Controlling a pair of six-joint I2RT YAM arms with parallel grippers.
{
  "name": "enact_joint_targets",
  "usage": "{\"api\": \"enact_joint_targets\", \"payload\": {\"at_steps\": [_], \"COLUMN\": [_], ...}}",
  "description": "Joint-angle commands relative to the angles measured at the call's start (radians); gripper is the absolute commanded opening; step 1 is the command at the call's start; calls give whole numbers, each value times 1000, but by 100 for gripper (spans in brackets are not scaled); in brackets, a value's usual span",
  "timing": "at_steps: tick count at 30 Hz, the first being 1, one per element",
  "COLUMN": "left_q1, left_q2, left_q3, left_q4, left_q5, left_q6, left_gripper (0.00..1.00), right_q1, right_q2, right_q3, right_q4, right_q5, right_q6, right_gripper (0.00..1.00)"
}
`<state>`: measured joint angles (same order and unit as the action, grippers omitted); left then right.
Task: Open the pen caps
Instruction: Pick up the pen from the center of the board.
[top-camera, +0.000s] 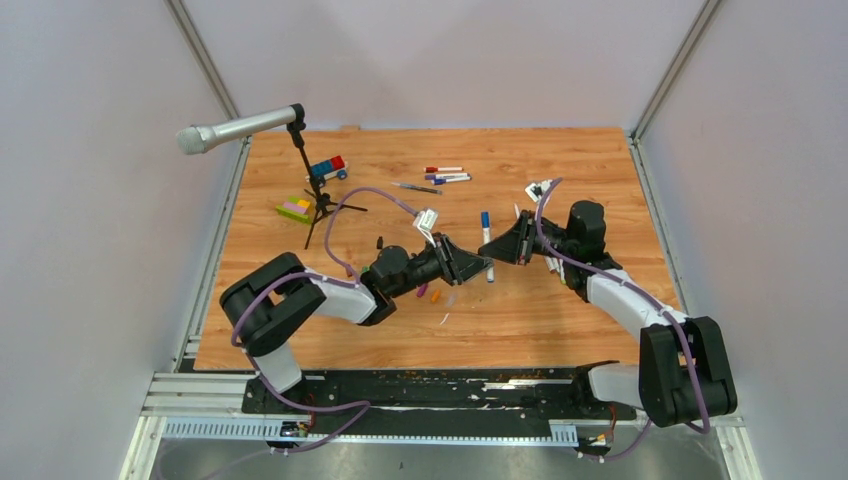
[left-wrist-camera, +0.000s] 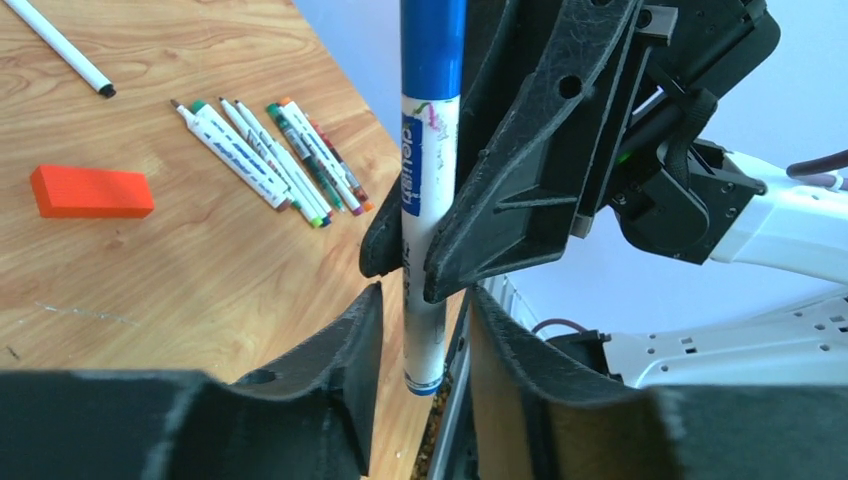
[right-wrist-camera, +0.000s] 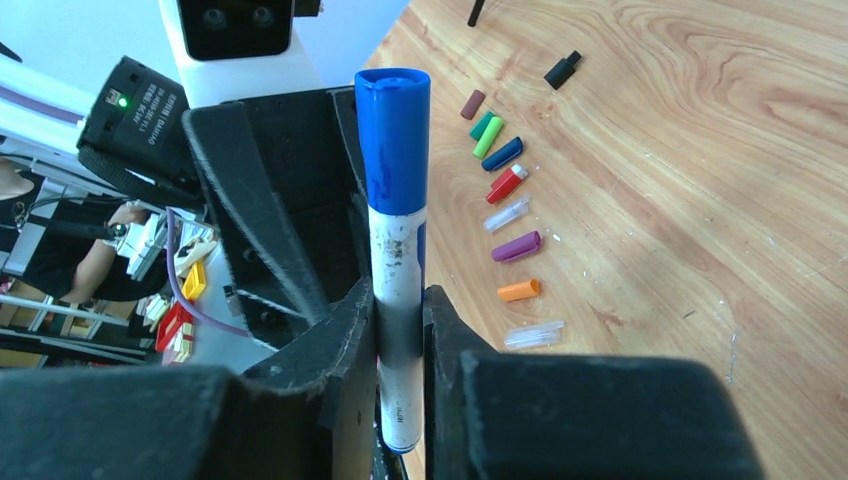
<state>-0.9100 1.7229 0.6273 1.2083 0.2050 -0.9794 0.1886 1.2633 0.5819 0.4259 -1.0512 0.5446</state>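
Note:
A pen (left-wrist-camera: 428, 250) with a white barrel and a blue cap (right-wrist-camera: 394, 140) is held level between the two grippers, above the table. My right gripper (right-wrist-camera: 400, 295) is shut on the barrel, its pads pressed against both sides. My left gripper (left-wrist-camera: 425, 295) is open around the pen's end away from the cap, with a gap on each side. From above, the two grippers meet mid-table: left (top-camera: 478, 266), right (top-camera: 494, 250), with the pen (top-camera: 486, 230) across them. Several loose pen caps (right-wrist-camera: 516, 246) lie in a row on the wood: brown, green, blue, red, clear, purple and orange.
Several pens (left-wrist-camera: 270, 160) lie side by side near an orange-red block (left-wrist-camera: 91, 191). More pens (top-camera: 445, 175) lie at the back. A microphone (top-camera: 240, 127) on a tripod and toy bricks (top-camera: 327, 168) stand at the back left. A black cap (right-wrist-camera: 562, 69) lies apart.

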Motion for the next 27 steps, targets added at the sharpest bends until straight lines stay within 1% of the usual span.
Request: {"api": "enact_joint_targets", "payload": {"at_steps": [1, 5, 10, 13, 16, 21, 25, 27], "left_q1": [-7, 5, 42, 69, 94, 95, 95, 95], "left_q2": [-113, -206, -308, -328, -314, -287, -238, -202], "left_q3": [-10, -61, -109, -102, -64, -36, 8, 34], "left_q4": [-79, -110, -144, -162, -200, -179, -123, -91], "left_q5": [36, 36, 17, 36, 79, 57, 62, 73], "left_q6": [121, 195, 248, 243, 220, 202, 161, 130], "left_gripper": [48, 64, 83, 99, 100, 99, 96, 92], "right_q1": [3, 1, 2, 3, 5, 21, 38, 42], "right_q2": [-13, -13, -10, -8, -4, 3, 16, 21], "right_q3": [28, 45, 51, 62, 69, 76, 86, 91], "right_q4": [16, -33, -54, -85, -100, -134, -174, -187], "right_q5": [-61, -121, -228, -262, -285, -303, -305, -303], "right_q6": [-71, -142, -225, -263, -278, -310, -343, -354], "right_gripper": [0, 0, 0, 0, 0, 0, 0, 0]}}
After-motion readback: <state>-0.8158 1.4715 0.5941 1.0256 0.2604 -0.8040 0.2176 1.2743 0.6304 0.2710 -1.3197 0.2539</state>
